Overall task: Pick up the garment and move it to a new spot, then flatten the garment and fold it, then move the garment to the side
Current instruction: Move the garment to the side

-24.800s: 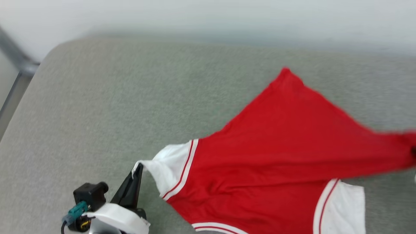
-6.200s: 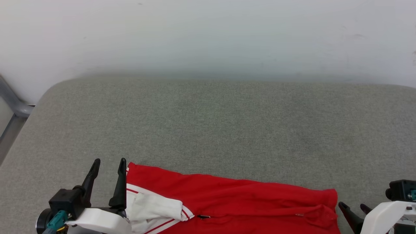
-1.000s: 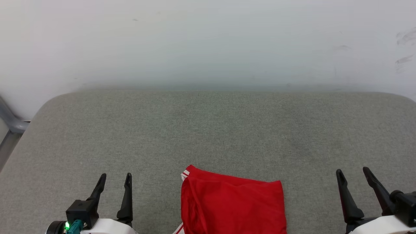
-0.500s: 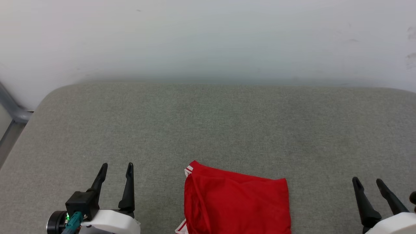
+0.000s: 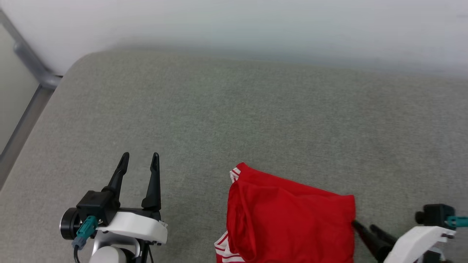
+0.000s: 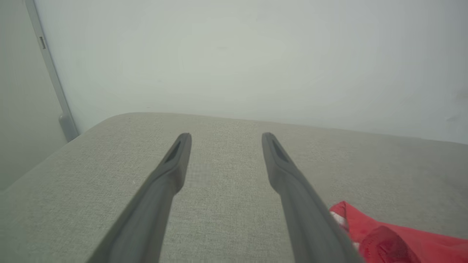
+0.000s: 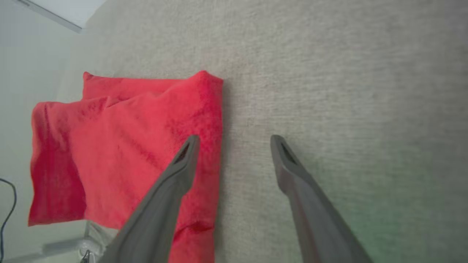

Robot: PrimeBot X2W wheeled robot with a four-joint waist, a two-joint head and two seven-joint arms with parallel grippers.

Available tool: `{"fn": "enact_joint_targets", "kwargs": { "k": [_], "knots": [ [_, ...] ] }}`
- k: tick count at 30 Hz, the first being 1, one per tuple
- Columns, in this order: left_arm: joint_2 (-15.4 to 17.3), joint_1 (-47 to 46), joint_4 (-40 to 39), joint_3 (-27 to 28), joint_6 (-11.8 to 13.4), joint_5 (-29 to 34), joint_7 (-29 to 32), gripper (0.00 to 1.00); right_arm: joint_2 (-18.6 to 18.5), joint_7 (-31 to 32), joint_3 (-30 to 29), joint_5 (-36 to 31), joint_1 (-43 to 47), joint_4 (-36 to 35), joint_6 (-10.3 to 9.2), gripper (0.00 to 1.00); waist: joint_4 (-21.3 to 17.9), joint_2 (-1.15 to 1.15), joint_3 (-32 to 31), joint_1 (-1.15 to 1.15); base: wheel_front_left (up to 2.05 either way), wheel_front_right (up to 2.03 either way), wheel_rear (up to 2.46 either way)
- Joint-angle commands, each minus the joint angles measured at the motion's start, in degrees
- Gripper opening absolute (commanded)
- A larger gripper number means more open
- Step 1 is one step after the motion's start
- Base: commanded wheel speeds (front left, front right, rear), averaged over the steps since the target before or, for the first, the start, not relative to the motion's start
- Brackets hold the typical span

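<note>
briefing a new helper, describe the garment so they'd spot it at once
Look at the grey padded surface against the pale wall. On its near side, beside the right gripper, lies the garment, folded into a block. It is bright red against the grey, with red-and-white striped trim at its left corners.

Head view steeply down over grey cushion (image 5: 219, 109); left wrist view level, towards wall; right wrist view low, close; garment (image 5: 292, 219) common to all.

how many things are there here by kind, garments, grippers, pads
garment: 1
grippers, left gripper and right gripper: 2
grey pad: 1
total: 4
</note>
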Motion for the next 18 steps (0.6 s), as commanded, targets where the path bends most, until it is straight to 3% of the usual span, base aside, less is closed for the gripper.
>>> {"fn": "enact_joint_targets", "kwargs": {
  "k": [1, 11, 14, 18],
  "knots": [
    [0.0, -0.8, 0.1, -0.1, -0.1, 0.1, -0.1, 1.0, 0.0, 0.6, 0.5, 1.3, -0.7, 0.2, -0.01, 1.0, 1.4, 0.0, 1.4, -0.01, 0.0, 0.0, 0.0],
    [-0.6, -2.2, 0.7, 0.2, -0.4, 0.1, -0.1, 1.0, 1.6, 12.2, 5.3, 8.1, -1.5, 8.4, -0.08, 1.0, 3.2, 0.0, 3.1, -0.01, 0.0, 0.0, 0.0],
    [-0.7, -2.0, 0.8, 0.4, -0.5, 0.4, -0.1, 1.0, 2.1, 13.2, 5.2, 7.6, -2.1, 9.0, -0.11, 0.0, 3.0, 0.0, 2.8, -0.01, 0.0, 0.0, 0.0],
    [-0.7, -1.6, 1.2, 0.5, -0.6, 1.1, -0.1, 1.0, 2.0, 13.0, 4.7, 7.0, -3.4, 8.5, -0.07, 0.0, 2.5, 0.0, 1.7, -0.01, 0.0, 0.0, 0.0]
  ]
}}
